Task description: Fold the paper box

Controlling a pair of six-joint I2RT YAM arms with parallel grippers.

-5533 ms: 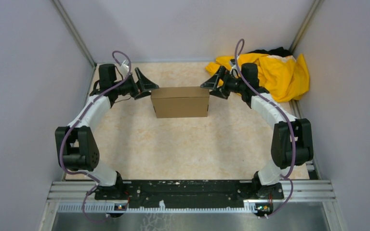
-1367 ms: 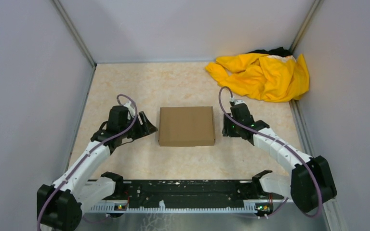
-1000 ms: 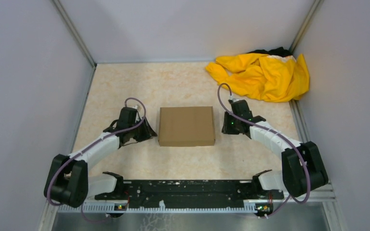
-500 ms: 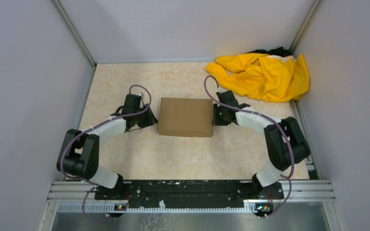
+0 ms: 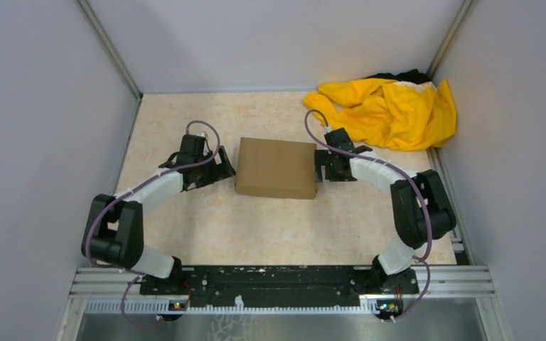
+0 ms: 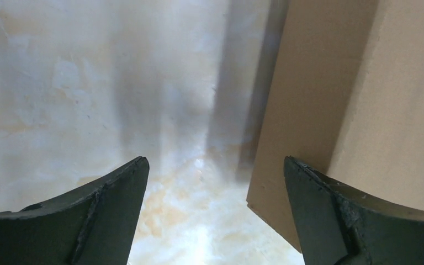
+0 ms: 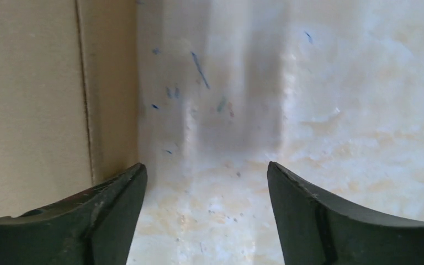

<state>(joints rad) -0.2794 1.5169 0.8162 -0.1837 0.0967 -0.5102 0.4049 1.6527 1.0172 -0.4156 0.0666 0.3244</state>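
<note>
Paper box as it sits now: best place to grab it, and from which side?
The paper box lies flat and closed, its top too broad for one tool. Likely take its short side walls, both exposed: left tool from the left, right tool from the right.

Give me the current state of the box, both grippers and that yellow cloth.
paper box: closed, resting on the table, nothing gripping it.
left gripper: open, empty, at the box's left side.
right gripper: open, empty, at the box's right side.
yellow cloth: crumpled in the far right corner, apart from the box.
</note>
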